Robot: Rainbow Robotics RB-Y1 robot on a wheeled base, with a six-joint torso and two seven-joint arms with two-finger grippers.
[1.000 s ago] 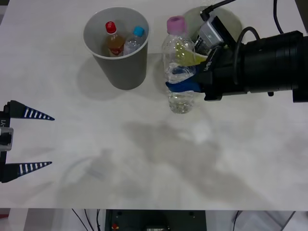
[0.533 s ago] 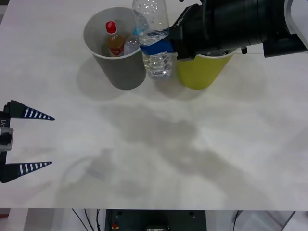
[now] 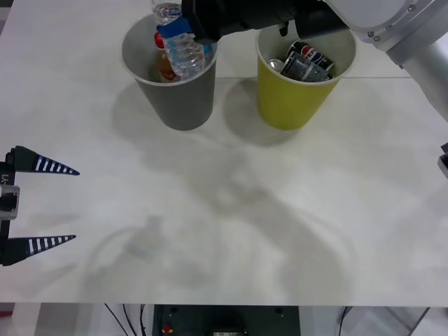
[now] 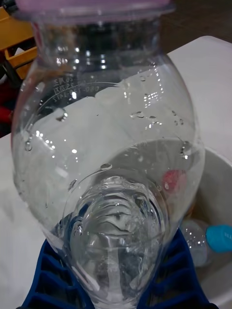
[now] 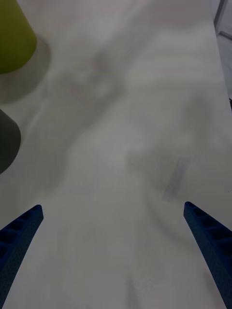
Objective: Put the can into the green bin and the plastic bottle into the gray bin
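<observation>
Right gripper (image 3: 180, 33) up at the far side of the white worktop (image 3: 231, 210), reaching in from the right, right over the gray bin (image 3: 175, 91). Blue fingers (image 4: 174, 270) pinching the plastic bottle (image 3: 183, 52) tight around its middle. Bottle hanging over the open mouth of the gray bin, lower end just above the rim or dipping a little inside; hard to tell which. Clear and see-through up close in the right wrist view (image 4: 106, 159), with little drops on the inside and a pink cap (image 4: 92, 9) at the far end.

Down inside the gray bin, a small bottle with a red cap (image 3: 160, 42) and orange drink, half hidden behind the held bottle. A light blue cap (image 4: 220, 237) also down in the bin, next to another clear bottle.

Just beside the gray bin, on its right, the green bin (image 3: 297, 98), standing upright, not touching it. Dark cans (image 3: 304, 63) lying inside the green bin.

Left gripper (image 3: 31, 206) low at the near left edge of the worktop, well apart from both bins. Blue striped fingers (image 5: 19, 231) spread wide with nothing between them, only bare worktop.
</observation>
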